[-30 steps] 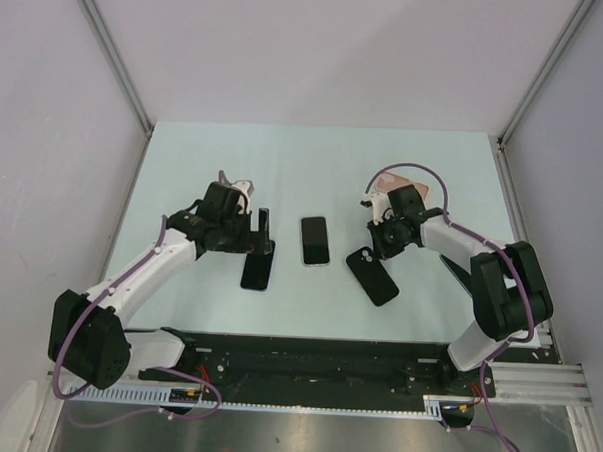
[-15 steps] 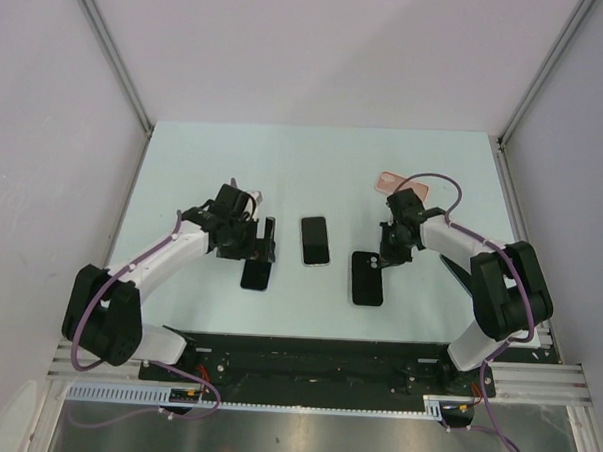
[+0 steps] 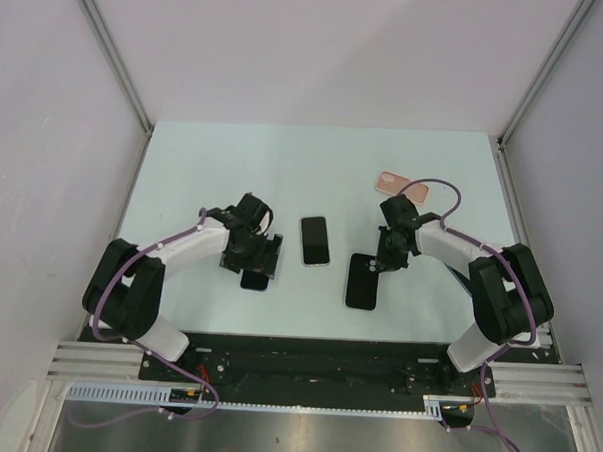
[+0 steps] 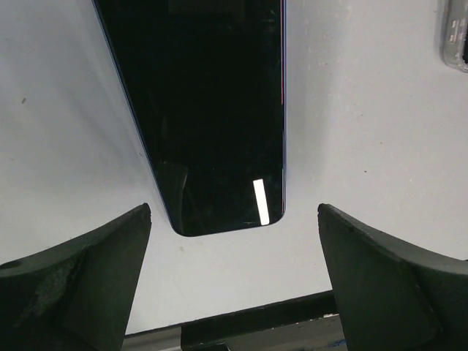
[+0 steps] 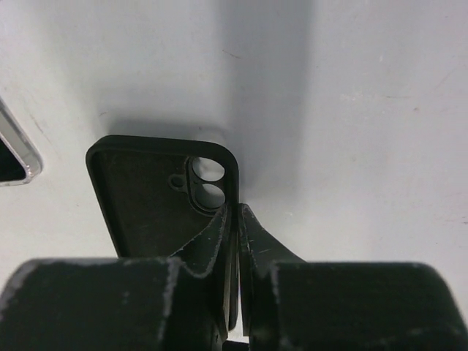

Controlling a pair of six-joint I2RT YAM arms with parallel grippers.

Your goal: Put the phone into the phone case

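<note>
A black phone case (image 3: 361, 284) lies right of centre, its inside up and its camera holes (image 5: 206, 183) showing. My right gripper (image 3: 383, 258) is shut on the case's right wall (image 5: 235, 208). A dark phone (image 3: 254, 281) lies left of centre, its glossy screen (image 4: 212, 110) filling the left wrist view. My left gripper (image 3: 258, 256) hangs open over the phone's near end, a finger on either side (image 4: 234, 210) and nothing between them. A second, silver-edged phone (image 3: 315, 241) lies in the middle of the table.
A pink case (image 3: 401, 185) lies behind the right arm. The silver-edged phone shows at the edge of both wrist views (image 4: 457, 36) (image 5: 14, 157). The black rail at the table's near edge (image 4: 256, 325) runs just below the left fingers.
My right gripper has turned the black case from slanted to nearly straight and drawn it nearer. My left gripper has moved nearer, over the dark phone, staying open.
</note>
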